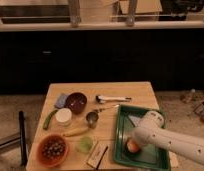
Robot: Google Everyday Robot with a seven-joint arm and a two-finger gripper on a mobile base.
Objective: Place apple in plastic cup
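Camera view looks down on a wooden table [135, 90], and I'm reading it from the left edge. A black post [21, 137] stands just off the table's left side. On the near left corner sits an orange bowl [51, 149] with dark contents I can't identify. Behind it lies a green pod [49, 120], then a white tub [63, 117], with a blue sponge [60, 100] further back touching a dark red bowl [76, 102].

Toward the middle, a yellow banana-like item [75, 132] lies just beside the white tub, and the green plastic cup [85, 144] stands upright just in front of it, near the table's front edge. A metal cup [92, 119] stands behind that, and a small flat box [97, 155] lies at the front edge. A white-handled utensil [112, 98] and a spoon [108, 106] lie further back.

On the right half sits a green tray [121, 125]. The apple [130, 146] rests in the tray's front left part, well apart from the green plastic cup. The white arm [170, 142] comes in from the lower right, and the gripper [136, 140] is down in the tray right at the apple. I cannot tell whether it is open or clamped on the fruit, since the arm hides it.
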